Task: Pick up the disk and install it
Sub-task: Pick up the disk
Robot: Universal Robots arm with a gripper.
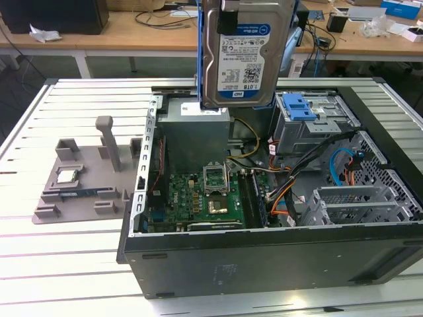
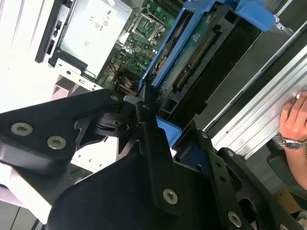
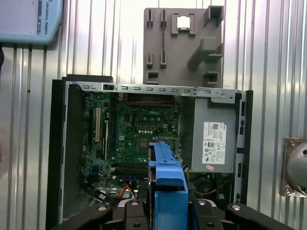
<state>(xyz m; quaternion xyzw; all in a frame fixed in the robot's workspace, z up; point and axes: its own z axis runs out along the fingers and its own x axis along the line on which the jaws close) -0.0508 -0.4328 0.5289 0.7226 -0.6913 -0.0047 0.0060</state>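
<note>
The rectangular silver-grey hard disk in its blue plastic carrier bracket (image 1: 243, 56) hangs in the air directly above the open black computer case (image 1: 264, 264). It is over the rear half of that case, roughly above the grey metal power-supply box (image 1: 196, 135), and well clear of the case walls. It hangs on end, its white-and-blue label facing the exterior view. That height and upright pose look chosen so the drive clears the walls and cables of the case.

The black claw (image 3: 168, 203) is clenched on the disk. In the first wrist view the blue bracket sits squeezed between its black fingers (image 3: 132, 211), and in the second wrist view one finger presses against the bracket's edge. Gripping the plastic frame rather than the drive's faces probably spares the label side and the green circuit board on the underside.

Inside the case, at the exterior view's right, stands the grey metal drive cage (image 1: 310, 132) with its blue plastic latch (image 1: 299, 105). Outside the case, at the exterior view's left, a grey plastic fixture tray (image 1: 79, 201) lies on the slatted metal tabletop (image 1: 66, 277). It carries a small square silver CPU chip (image 1: 68, 176).

In the second wrist view a person's hand (image 2: 293, 120) wearing a wristwatch rests beyond the case's outer wall, apart from the claw.
</note>
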